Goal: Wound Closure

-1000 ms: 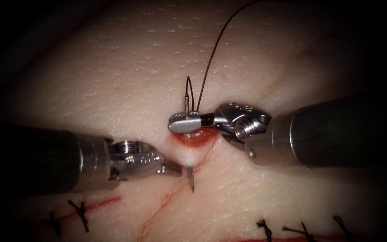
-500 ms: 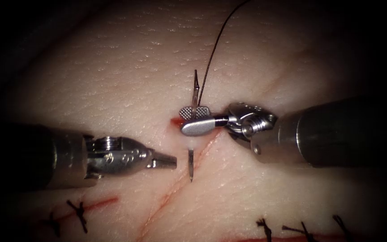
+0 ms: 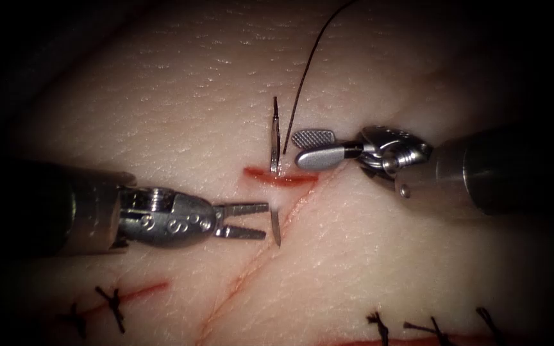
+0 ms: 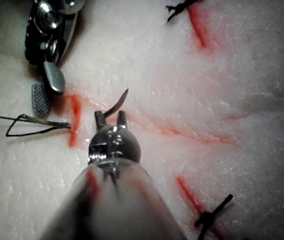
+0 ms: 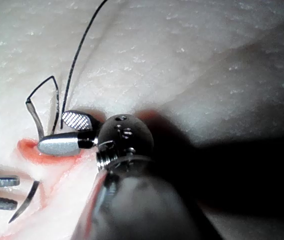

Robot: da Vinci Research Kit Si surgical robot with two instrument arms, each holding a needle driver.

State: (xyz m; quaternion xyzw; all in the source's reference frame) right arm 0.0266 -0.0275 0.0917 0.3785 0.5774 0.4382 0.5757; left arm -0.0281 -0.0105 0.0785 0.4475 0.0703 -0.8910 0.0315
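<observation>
We see the shiny curved needle (image 3: pixel 275 138) stuck through the soft pale tissue (image 3: pixel 181 96), both ends poking out by the red cut (image 3: pixel 281 181). The left tool (image 3: pixel 242 220) and right tool (image 3: pixel 315 147) are open, holding nothing. Thin dark thread (image 3: pixel 306 70) loops behind in the right wrist view.

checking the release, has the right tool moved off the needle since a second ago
Yes. The right tool let go and backed off rightward from the needle, which stands in the cut.

The right hand (image 5: pixel 66 132) gapes empty beside the needle (image 5: pixel 34 117) lodged in the tissue (image 5: pixel 182 60).
</observation>
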